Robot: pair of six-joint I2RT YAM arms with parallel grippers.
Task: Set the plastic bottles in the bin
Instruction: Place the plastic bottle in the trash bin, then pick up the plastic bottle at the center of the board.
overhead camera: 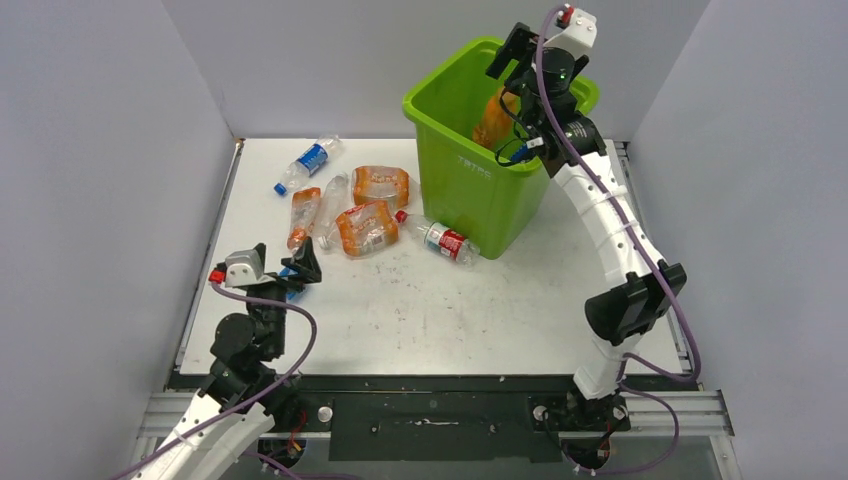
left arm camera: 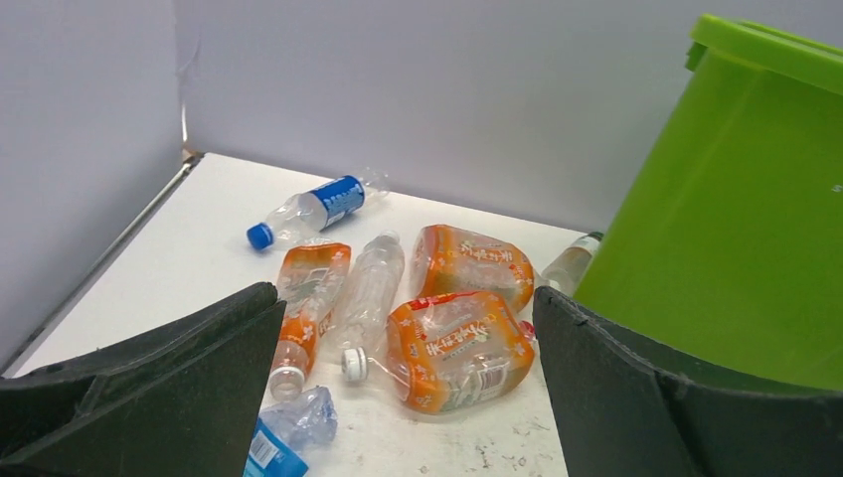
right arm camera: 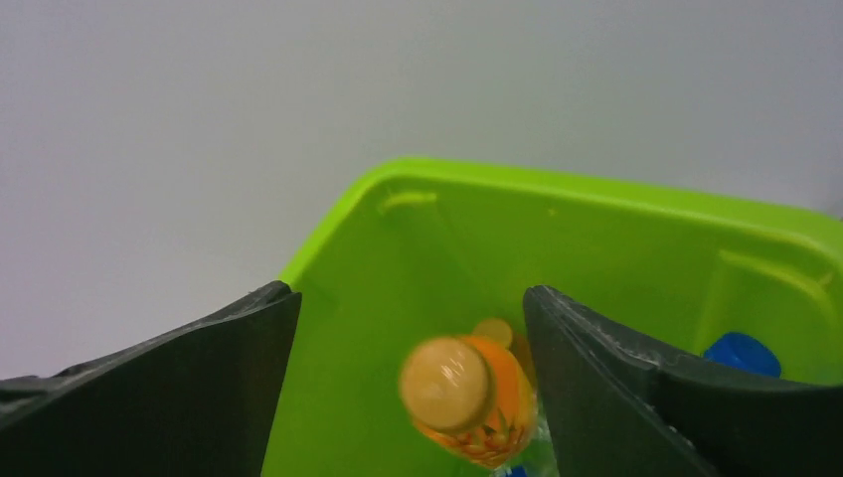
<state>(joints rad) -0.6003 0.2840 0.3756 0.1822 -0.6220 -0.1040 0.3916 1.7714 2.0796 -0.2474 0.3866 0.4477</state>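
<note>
Lime-green, the bin [overhead camera: 462, 175] stands at the far right corner of the tabletop [overhead camera: 450, 310]. The right end effector [right arm camera: 410, 298] hangs over its mouth, fingers apart and gripping nothing. A blurred orange-tinted bottle [right arm camera: 467, 397] shows just below and between them, inside the bin. The left end effector [left arm camera: 406, 298] gapes wide and empty near the left edge, high above a crushed blue-labelled bottle [left arm camera: 288, 432]. More bottles [overhead camera: 365, 215] lie beyond it.

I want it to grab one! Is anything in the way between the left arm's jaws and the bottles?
Nothing visible does. The left arm's jaws stand open; a crushed blue-label bottle lies well below on the table, orange ones beyond it.
</note>
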